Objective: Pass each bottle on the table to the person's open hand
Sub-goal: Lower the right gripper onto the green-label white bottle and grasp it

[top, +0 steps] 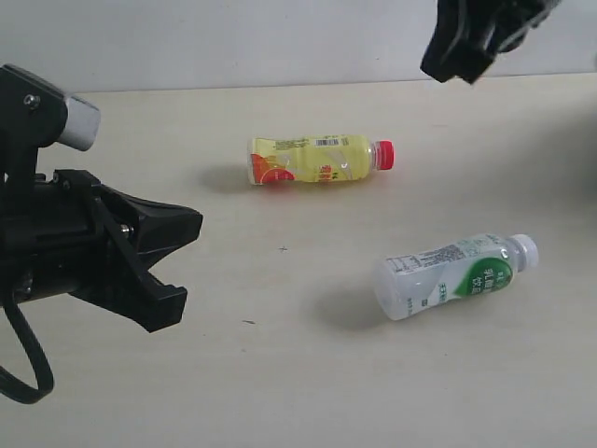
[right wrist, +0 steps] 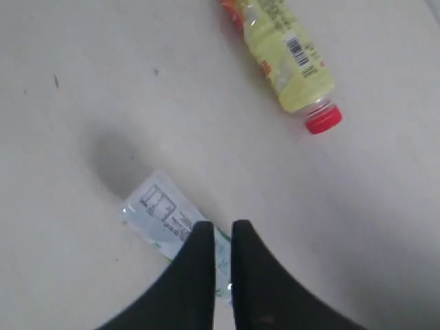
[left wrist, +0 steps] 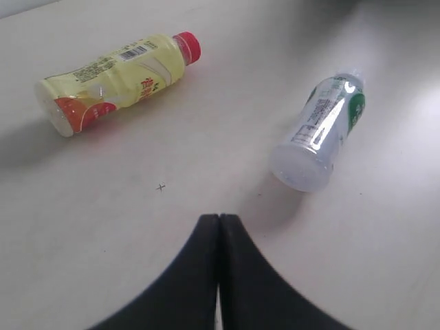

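Note:
Two bottles lie on their sides on the pale table [top: 280, 373]. The yellow-labelled, red-capped bottle [top: 317, 161] [left wrist: 113, 75] [right wrist: 289, 62] is farther back. The white-capped, green-labelled bottle [top: 452, 275] [left wrist: 323, 130] [right wrist: 161, 206] is nearer, at the right. My left gripper [top: 177, 261] [left wrist: 218, 216] hovers at the left, well short of both, its fingers pressed together on nothing. My right gripper [top: 452, 65] [right wrist: 221, 223] hangs high over the green-labelled bottle, with a thin slit between its fingers and nothing held. The person's open hand is out of view.
A pale wall runs along the table's far edge. Bare tabletop with a few dark specks [top: 283, 249] lies between the left gripper and the bottles.

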Robot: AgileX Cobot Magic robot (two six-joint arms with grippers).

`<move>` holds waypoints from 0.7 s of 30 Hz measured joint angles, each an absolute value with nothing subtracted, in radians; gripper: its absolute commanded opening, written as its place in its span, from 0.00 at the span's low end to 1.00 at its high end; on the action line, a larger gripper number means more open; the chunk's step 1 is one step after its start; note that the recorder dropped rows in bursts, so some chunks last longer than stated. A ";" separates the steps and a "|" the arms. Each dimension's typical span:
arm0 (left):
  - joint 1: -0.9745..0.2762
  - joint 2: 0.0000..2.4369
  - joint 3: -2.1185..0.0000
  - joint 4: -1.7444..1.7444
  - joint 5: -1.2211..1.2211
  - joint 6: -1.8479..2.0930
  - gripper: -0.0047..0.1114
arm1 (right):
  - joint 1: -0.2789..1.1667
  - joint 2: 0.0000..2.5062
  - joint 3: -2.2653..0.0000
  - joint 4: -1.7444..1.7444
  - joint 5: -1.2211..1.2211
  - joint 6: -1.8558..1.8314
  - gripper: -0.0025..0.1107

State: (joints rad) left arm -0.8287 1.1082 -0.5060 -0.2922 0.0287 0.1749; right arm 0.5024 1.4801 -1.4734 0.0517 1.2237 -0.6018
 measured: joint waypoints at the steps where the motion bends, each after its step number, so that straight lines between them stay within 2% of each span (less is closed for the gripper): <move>1: -0.829 1.108 -0.506 -0.292 0.029 0.175 0.05 | 0.502 1.475 -1.432 0.052 1.224 -0.634 0.02; 7: -0.829 1.108 -0.506 -0.292 0.029 0.175 0.05 | 0.502 1.471 -1.258 0.052 1.225 -1.080 0.02; 10: -0.829 1.108 -0.506 -0.292 0.029 0.175 0.05 | 0.502 1.480 -1.197 0.026 1.225 -1.232 0.10; 12: -0.829 1.108 -0.506 -0.292 0.029 0.175 0.05 | 0.502 1.495 -1.175 -0.008 1.225 -1.239 0.21; 14: -0.829 1.108 -0.506 -0.292 0.029 0.175 0.05 | 0.502 1.514 -1.147 -0.017 1.221 -1.243 0.45; 15: -0.829 1.108 -0.506 -0.292 0.029 0.175 0.05 | 0.502 1.528 -1.131 -0.017 1.208 -1.245 0.52; 16: -0.829 1.108 -0.506 -0.292 0.029 0.175 0.05 | 0.502 1.542 -1.120 -0.019 1.192 -1.245 0.63; 18: -0.829 1.108 -0.506 -0.292 0.029 0.175 0.05 | 0.502 1.574 -1.091 -0.019 1.148 -1.245 0.72; 21: -0.829 1.108 -0.506 -0.292 0.029 0.175 0.05 | 0.502 1.628 -1.058 -0.015 1.081 -1.245 0.73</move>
State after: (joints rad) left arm -0.8287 1.1082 -0.5060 -0.2922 0.0287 0.1749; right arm 0.5024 1.6284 -1.0576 -0.0147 1.0814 -1.2455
